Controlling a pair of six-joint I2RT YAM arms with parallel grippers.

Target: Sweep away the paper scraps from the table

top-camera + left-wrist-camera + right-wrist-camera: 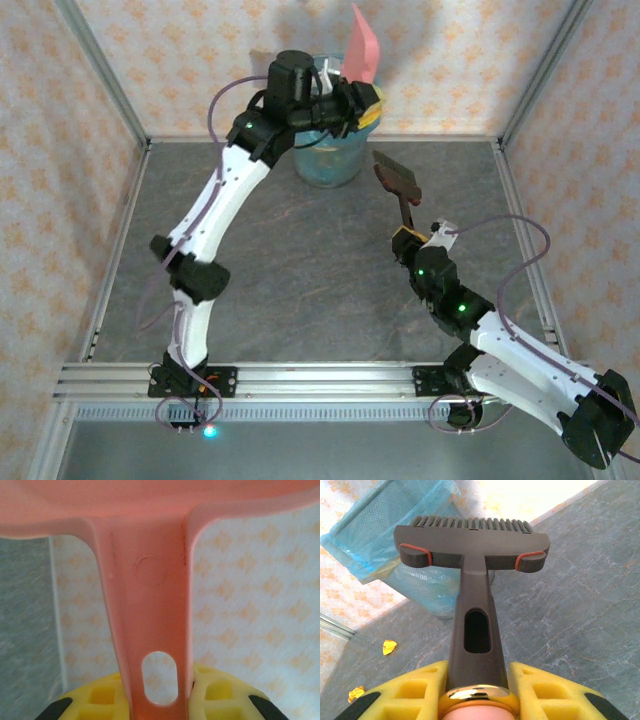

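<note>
At the far edge of the tabletop (300,270), the left end effector (365,100) clamps the handle of a pink dustpan (362,50), which stands tipped up over the blue-lined bin (325,160). Right of the bin, the right end effector (477,692) is closed on a dark brush (472,545). Two orange paper scraps (389,646) lie on the tabletop near the bin, close to the wall.

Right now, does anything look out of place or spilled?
Two small orange paper scraps lie on the table near the bin, not in it, though the pink dustpan is tipped up above the bin. Nothing else stands out.
</note>
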